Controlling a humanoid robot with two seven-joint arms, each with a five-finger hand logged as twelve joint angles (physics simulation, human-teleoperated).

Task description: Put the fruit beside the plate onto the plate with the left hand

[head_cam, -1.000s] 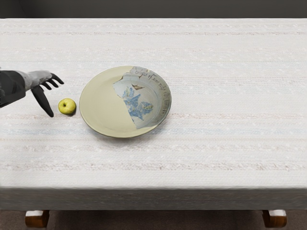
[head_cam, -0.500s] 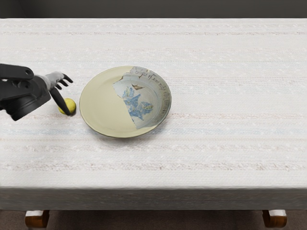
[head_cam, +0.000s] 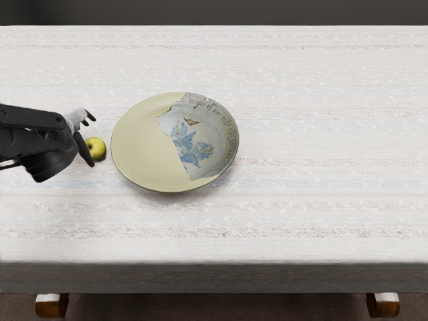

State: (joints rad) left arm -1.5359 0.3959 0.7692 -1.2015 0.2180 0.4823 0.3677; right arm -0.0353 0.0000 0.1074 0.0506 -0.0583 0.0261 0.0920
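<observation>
- Table feet [head_cam: 51, 305]: two brown wooden pieces with pale tops, one at each lower corner of the head view, below the front edge of the cloth.
- Table [head_cam: 301, 221]: wide, covered with a white woven cloth with faint pale stripes running across it. It fills nearly the whole view.
- Left arm [head_cam: 33, 140]: dark, bulky casing that comes in from the left edge at mid-height, with its rounded end low over the cloth.
- Left hand [head_cam: 78, 126]: pale grey at the palm, with dark fingers. The short fingers [head_cam: 87, 118] are apart and slightly bent, pointing toward the plate. One long dark digit reaches down toward the cloth along the fruit's left side. The hand grips nothing. Whether that digit touches the fruit cannot be told.
- Fruit [head_cam: 97, 148]: one small, round, yellow-green piece. It lies on the cloth just left of the plate's rim, off the plate, between the hand and the plate.
- Plate [head_cam: 137, 150]: large and round, lying flat near the table's centre. The left part is plain cream. The right part carries a grey-blue patch with a blue leaf-like figure and a ragged edge. Nothing lies on it.
- Background [head_cam: 214, 12]: a dark band beyond the table's far edge, with no detail readable.
</observation>
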